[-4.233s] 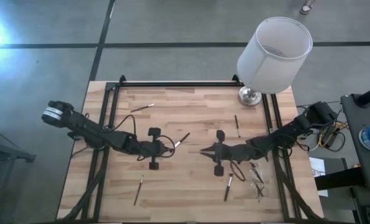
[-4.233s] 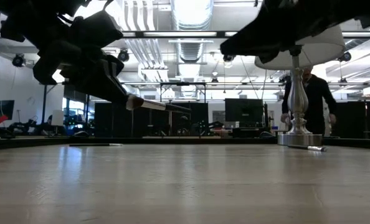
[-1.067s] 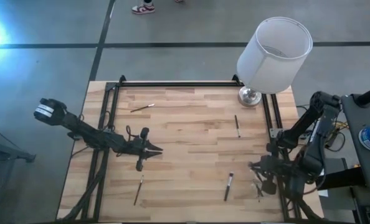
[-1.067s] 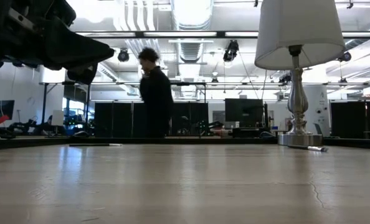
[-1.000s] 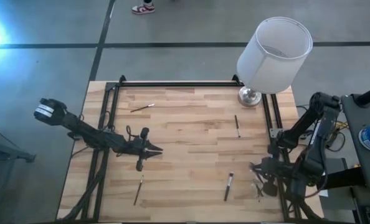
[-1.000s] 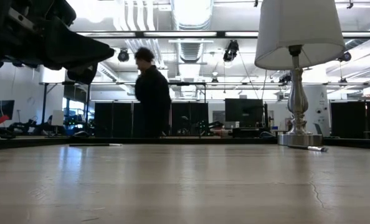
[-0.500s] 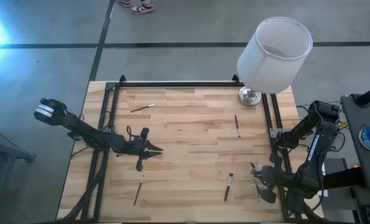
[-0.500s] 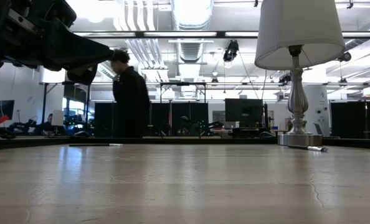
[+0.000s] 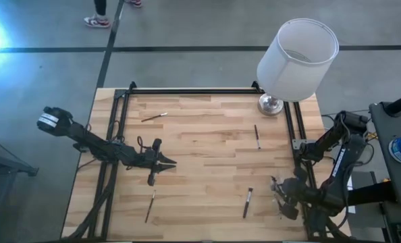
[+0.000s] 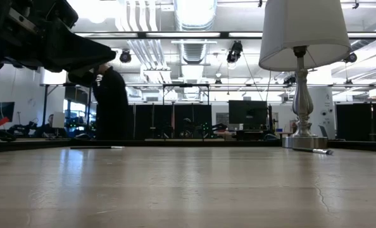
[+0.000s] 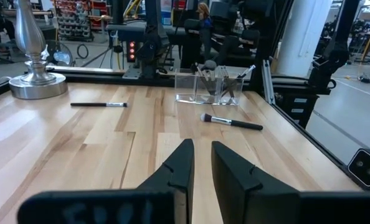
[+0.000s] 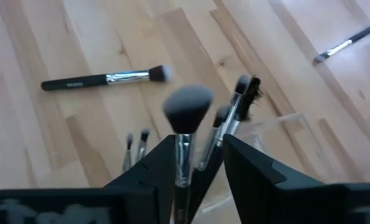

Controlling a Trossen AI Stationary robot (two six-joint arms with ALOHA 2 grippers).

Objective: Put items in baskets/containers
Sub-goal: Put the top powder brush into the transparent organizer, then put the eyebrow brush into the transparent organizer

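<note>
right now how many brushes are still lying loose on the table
4: one far left, one near the lamp base, one at the near left edge, and one beside the clear container. Others may be hidden under the arms.

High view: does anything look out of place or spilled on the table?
Four brushes lie scattered flat on the table, outside the clear container at its right edge, where the right gripper hovers; others stand upright inside. Nothing looks spilled or damaged.

The clear container (image 12: 278,134) is perhaps partly hidden behind the right end effector (image 12: 200,165).
</note>
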